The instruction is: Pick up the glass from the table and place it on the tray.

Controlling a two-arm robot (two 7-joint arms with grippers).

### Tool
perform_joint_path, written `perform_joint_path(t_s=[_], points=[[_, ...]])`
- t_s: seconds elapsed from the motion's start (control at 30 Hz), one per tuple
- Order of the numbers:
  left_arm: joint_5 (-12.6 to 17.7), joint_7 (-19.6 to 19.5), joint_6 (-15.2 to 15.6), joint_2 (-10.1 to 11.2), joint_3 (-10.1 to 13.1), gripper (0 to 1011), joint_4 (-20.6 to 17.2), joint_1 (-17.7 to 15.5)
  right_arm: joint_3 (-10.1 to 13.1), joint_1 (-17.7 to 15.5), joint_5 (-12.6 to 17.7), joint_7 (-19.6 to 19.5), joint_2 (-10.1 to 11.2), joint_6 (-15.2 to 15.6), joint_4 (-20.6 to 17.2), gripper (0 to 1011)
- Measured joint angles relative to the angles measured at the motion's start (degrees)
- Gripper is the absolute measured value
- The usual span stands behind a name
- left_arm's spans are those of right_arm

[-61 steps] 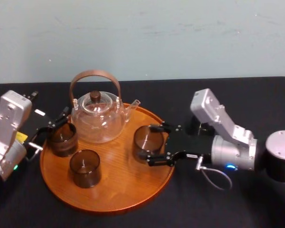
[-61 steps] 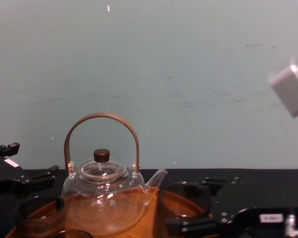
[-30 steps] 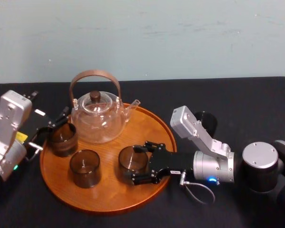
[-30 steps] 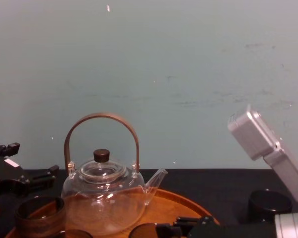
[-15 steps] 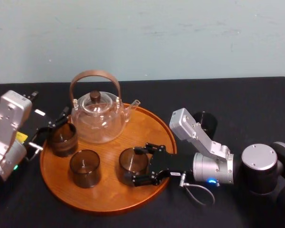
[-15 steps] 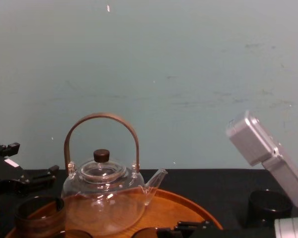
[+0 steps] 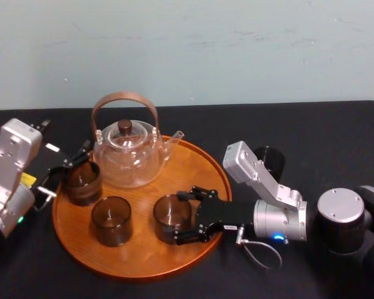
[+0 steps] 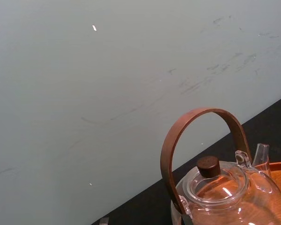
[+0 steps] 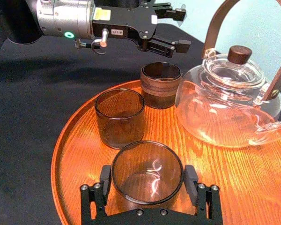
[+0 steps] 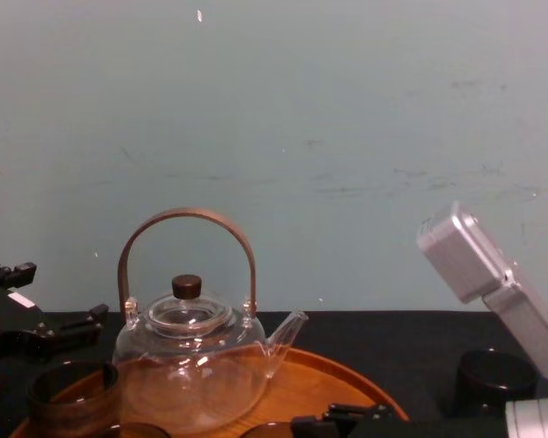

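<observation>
Right wrist view: smoky-brown glass on tray

Backdrop: pale blue-green wall, upper part of frame, plain, matte. Faint dark scuffs centre-right; white speck upper left. Table, lower part, w/ black cloth. Lighting even, diffuse.

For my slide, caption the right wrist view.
Right tool open around a glass on the wooden tray beside two other glasses and a teapot; left tool open beyond.
</observation>
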Motion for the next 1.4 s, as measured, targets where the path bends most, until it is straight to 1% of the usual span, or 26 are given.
perform_joint_path(t_s=[0.07, 0.8, 0.87, 1.07, 1.17, 1.23, 1.27, 1.33, 1.37, 1.4], points=[[0.0, 0.0, 0.0, 0.0, 0.0, 1001, 0.0, 0.0, 0.01, 0.0, 0.01, 0.01, 0.0, 0.01, -0.01, 1000], [0.0, 0.0, 0.0, 0.0, 0.0, 1001, 0.0, 0.0, 0.04, -0.01, 0.06, 0.07, 0.01, 0.03, -0.05, 1003], [0.0, 0.0, 0.0, 0.0, 0.0, 1001, 0.0, 0.0, 0.3, -0.21, 0.45, 0.3, 0.35, -0.03, -0.41, 1002], [0.0, 0.0, 0.0, 0.0, 0.0, 1001, 0.0, 0.0, 1.32, -1.78, 1.97, 1.08, 3.03, -0.11, -3.42, 1002], [0.0, 0.0, 0.0, 0.0, 0.0, 1001, 0.0, 0.0, 2.07, -3.07, 2.84, 1.32, 5.13, -0.03, -5.77, 1002], [0.0, 0.0, 0.0, 0.0, 0.0, 1002, 0.0, 0.0, 2.48, -3.7, 3.29, 1.41, 6.16, -0.04, -6.9, 1002], [0.0, 0.0, 0.0, 0.0, 0.0, 1001, 0.0, 0.0, 2.94, -4.37, 3.77, 1.47, 7.22, -0.14, -7.99, 1002], [0.0, 0.0, 0.0, 0.0, 0.0, 1001, 0.0, 0.0, 3.46, -5.07, 4.27, 1.52, 8.28, -0.37, -9.18, 1002], [0.0, 0.0, 0.0, 0.0, 0.0, 1001, 0.0, 0.0, 4.03, -5.77, 4.81, 1.58, 9.32, -0.7, -10.26, 1002], [0.0, 0.0, 0.0, 0.0, 0.0, 1001, 0.0, 0.0, 4.37, -6.17, 5.11, 1.62, 9.89, -0.9, -10.85, 1002]])
